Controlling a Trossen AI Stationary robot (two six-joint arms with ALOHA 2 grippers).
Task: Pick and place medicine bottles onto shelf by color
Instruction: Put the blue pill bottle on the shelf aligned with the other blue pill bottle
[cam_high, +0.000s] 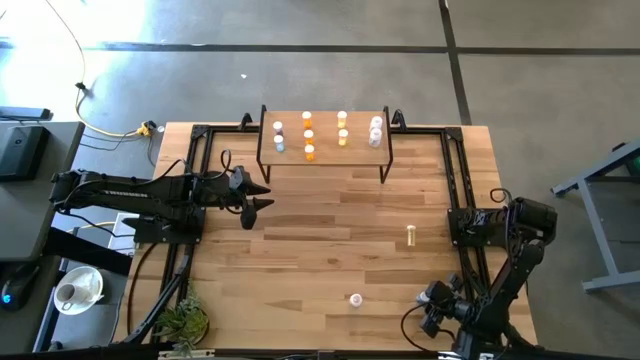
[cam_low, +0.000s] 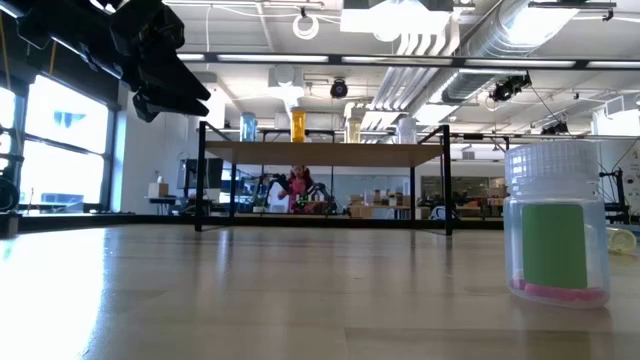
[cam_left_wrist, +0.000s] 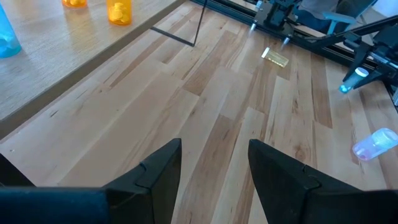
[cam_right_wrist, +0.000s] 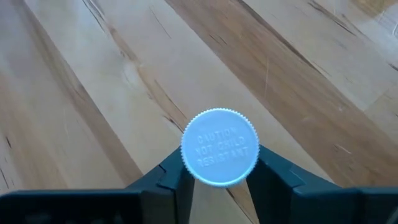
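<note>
High view: the shelf (cam_high: 325, 136) stood at the far middle of the desk (cam_high: 300, 260), carrying rows of medicine bottles (cam_high: 308, 135) grouped by colour, bluish at the left, orange, yellow, then whitish at the right. The left hand (cam_high: 262, 196) hovered just near of the shelf's left end. A yellow bottle (cam_high: 411, 236) lay right of centre, and a pinkish-white bottle (cam_high: 356, 299) stood close to the near edge. The right hand (cam_high: 432, 310) sat at the near right corner, well apart from both.

Low view: the pinkish-white bottle (cam_low: 556, 238), green-labelled, stood upright on the desk in front, with the shelf (cam_low: 325, 153) beyond and the left hand (cam_low: 165, 80) raised at the upper left.

Left wrist view: the left hand's fingers (cam_left_wrist: 155, 171) stood apart with nothing between them, above bare desk; the lying yellow bottle (cam_left_wrist: 275, 57) was farther off.

Right wrist view: the right hand (cam_right_wrist: 219, 171) was closing on a white-capped bottle (cam_right_wrist: 219, 147), one finger on each side of it.
</note>
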